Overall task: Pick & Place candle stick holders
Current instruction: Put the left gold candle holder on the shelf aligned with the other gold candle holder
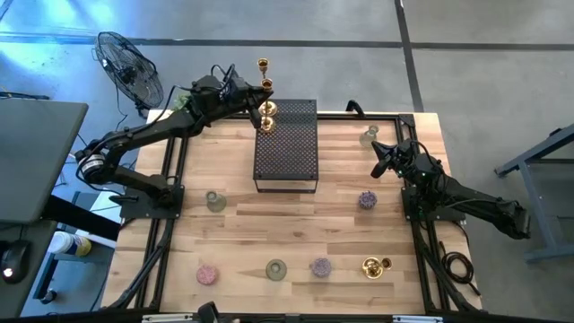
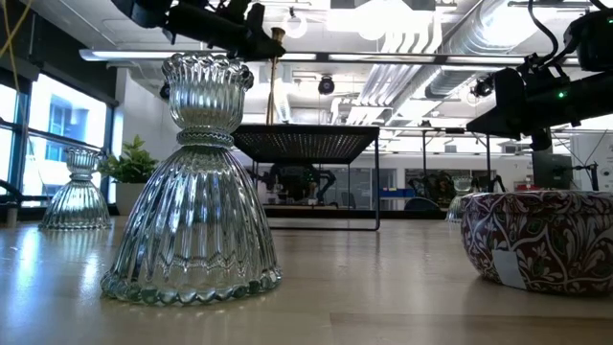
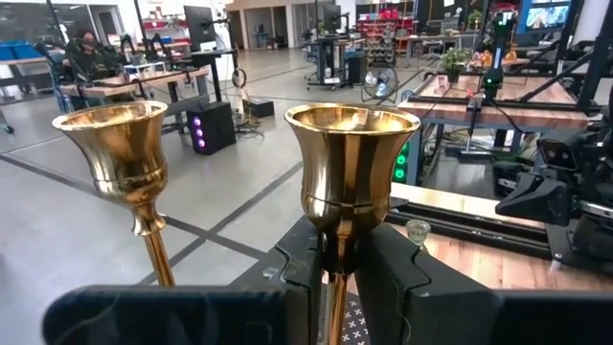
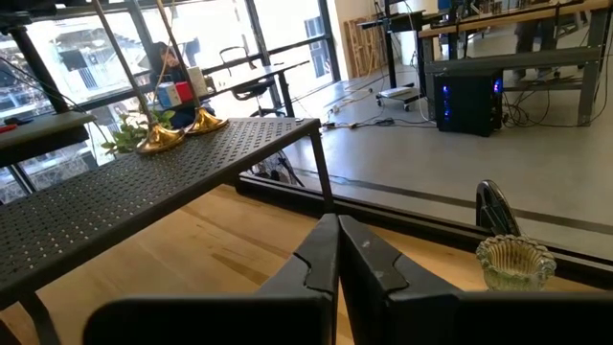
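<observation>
The shiny gold candlestick with a flared cup and slim stem (image 3: 343, 163) is clamped in my left hand (image 3: 337, 264), the fingers pinched tight on the stem just under the cup. In the high view it sits at upper centre, over the far edge of the black perforated metal box (image 1: 287, 148). A second gold candlestick (image 3: 129, 158) stands just beside it, apart from my fingers.

I judge the piece stiff, polished and slippery, top-heavy on a thin stem, so a firm hold high on the stem suits it, and it must go down level on its round base or it will tip.

The squat glass cups, such as the clear ribbed glass holder (image 4: 515, 261) near my right hand (image 4: 337, 259), look heavier and breakable; I would take those across the body. That right hand is closed on nothing, at the right of the wooden surface (image 1: 224, 233).
</observation>
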Controlling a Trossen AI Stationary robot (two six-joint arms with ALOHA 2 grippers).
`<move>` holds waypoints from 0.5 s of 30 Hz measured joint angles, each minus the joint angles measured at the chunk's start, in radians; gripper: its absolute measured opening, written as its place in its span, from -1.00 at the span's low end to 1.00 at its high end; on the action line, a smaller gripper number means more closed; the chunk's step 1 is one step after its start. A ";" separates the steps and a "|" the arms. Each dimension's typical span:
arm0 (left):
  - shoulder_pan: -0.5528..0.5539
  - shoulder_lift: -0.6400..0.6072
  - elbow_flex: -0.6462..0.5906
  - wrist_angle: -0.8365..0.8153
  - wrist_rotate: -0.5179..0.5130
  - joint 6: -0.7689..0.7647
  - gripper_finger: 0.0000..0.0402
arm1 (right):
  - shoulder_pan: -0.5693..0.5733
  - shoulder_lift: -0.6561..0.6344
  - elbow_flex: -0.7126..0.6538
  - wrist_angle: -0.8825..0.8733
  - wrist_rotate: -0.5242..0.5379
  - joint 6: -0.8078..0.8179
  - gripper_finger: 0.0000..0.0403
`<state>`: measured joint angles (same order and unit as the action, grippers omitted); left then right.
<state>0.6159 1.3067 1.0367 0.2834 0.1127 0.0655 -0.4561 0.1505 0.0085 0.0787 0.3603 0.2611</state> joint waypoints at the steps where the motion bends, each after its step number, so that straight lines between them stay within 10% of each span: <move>1: 0.000 0.000 0.000 -0.003 0.000 -0.002 -0.78 | 0.000 0.000 0.000 0.000 0.000 0.000 -1.00; 15: 0.000 0.000 0.000 -0.024 0.013 -0.017 -0.51 | 0.000 0.000 0.000 0.000 0.000 0.000 -1.00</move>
<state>0.6159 1.3067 1.0367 0.2596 0.1261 0.0483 -0.4562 0.1505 0.0084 0.0786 0.3601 0.2611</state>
